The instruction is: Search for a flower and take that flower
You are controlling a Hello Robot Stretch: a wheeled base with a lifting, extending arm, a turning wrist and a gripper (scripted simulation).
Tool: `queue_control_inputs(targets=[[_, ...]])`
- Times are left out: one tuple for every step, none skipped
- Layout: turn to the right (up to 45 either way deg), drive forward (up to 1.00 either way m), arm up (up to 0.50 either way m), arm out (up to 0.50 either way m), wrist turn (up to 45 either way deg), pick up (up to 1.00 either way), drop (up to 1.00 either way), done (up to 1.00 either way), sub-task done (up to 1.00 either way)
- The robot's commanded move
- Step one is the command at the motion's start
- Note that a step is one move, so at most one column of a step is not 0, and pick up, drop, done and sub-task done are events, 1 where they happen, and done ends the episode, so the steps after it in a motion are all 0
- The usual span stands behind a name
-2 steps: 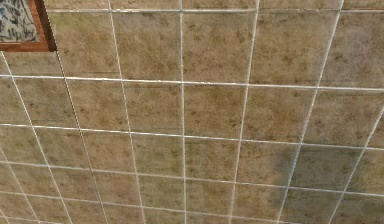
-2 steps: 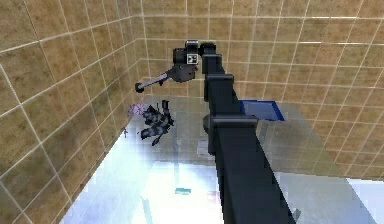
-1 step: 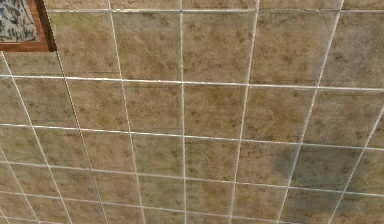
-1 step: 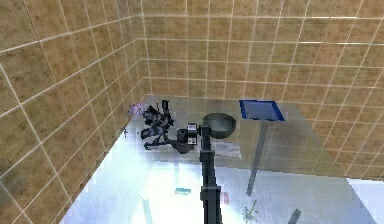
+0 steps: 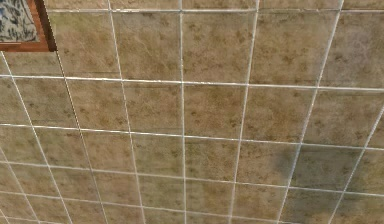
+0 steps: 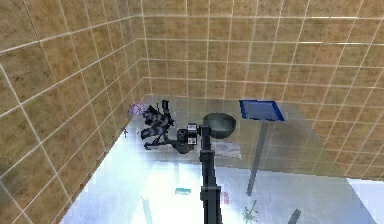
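Step in hand: the grasp, I judge. My end effector (image 6: 158,124) is out above the pale desk (image 6: 120,185), at nine o'clock from a dark bowl (image 6: 218,124). A pink sprig (image 6: 133,108), likely the flower, lies at its ten o'clock, by the tiled wall (image 6: 60,80). Finger spread and hold: cannot tell. Next: confirm grip, lift straight up.

A tiled room in a simulated house, most likely a bathroom. Brown square tiles (image 5: 200,120) with pale grout cover the wall in the forward view, and a framed picture (image 5: 22,25) hangs at the upper left of the frame. In the arm side view, 2 tiled walls (image 6: 60,70) meet in a corner above a pale, glossy counter (image 6: 110,175) carrying a dark round bowl (image 6: 220,124).
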Motion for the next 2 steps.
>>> queue_control_inputs(targets=[[0.0, 0.0, 0.1, 0.0, 0.0, 0.0, 0.0, 0.0, 0.0], [0.0, 0.0, 0.0, 0.0, 0.0, 0.0, 0.0, 1.0, 0.0]])
